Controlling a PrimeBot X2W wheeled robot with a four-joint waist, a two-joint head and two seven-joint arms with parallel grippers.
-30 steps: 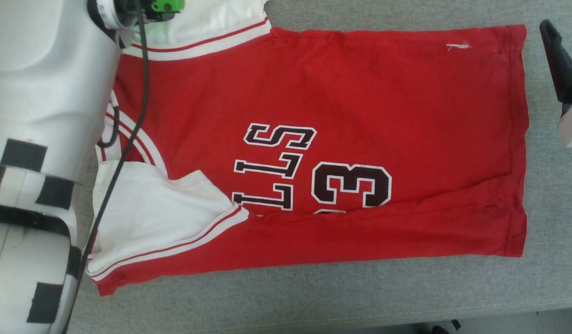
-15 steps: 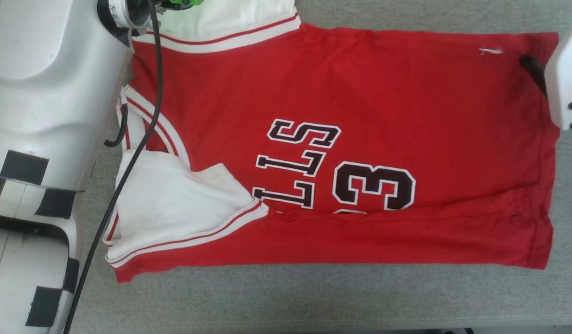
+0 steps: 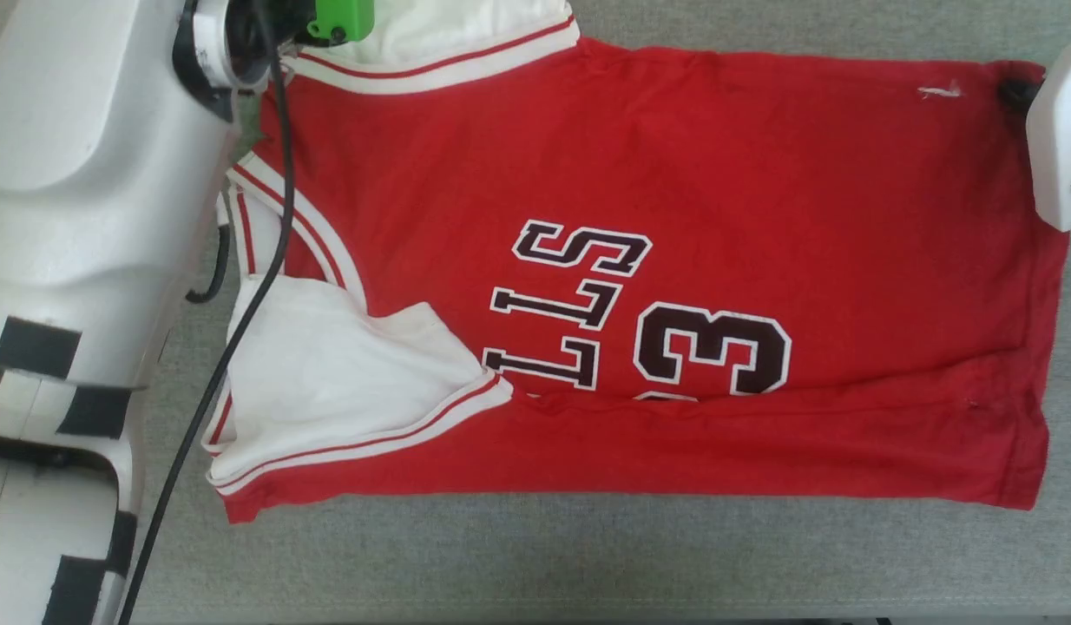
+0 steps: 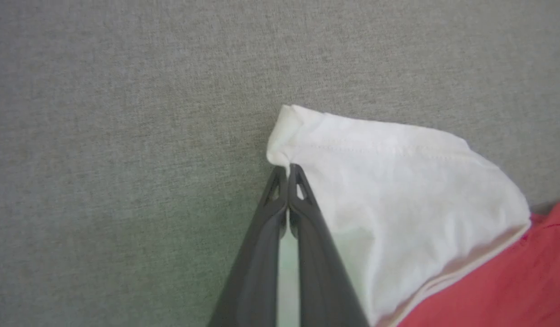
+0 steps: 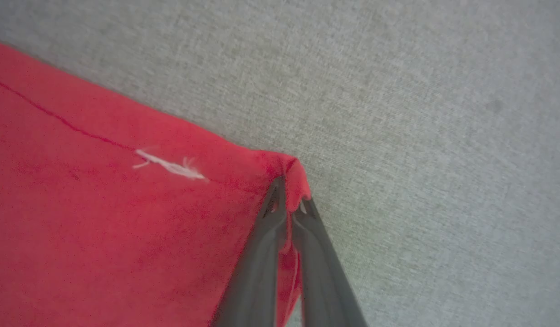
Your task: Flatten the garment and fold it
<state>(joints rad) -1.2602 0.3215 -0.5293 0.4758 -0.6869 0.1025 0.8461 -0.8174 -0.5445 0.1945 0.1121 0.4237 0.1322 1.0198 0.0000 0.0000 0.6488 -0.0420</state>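
One jersey (image 3: 761, 174) lies spread on the grey table (image 3: 588, 564), neck toward the robot's left and hem toward its right. Nearest the robot, a long strip of the red body is folded over onto the front, and its crease cuts across the bottom of the print. On that folded side, one of the two white sleeves (image 3: 327, 382) lies turned in over the chest, with its striped trim running slantwise. Beyond the crease three black letters (image 3: 570, 304) and one 3 (image 3: 713, 347) read sideways, and a sliver of another figure shows at the crease. One black cable (image 3: 232, 347) hangs across the collar from the pale left arm (image 3: 84, 217).

At the far edge, the left gripper (image 4: 288, 170) has its two fingers pressed together on the corner of the second sleeve (image 4: 398, 190), pinching the cloth. The right gripper (image 5: 289, 200) is likewise closed on the jersey's far hem corner, with red cloth bunched between its two fingers. One white thread (image 5: 171, 167) lies just beside that corner.
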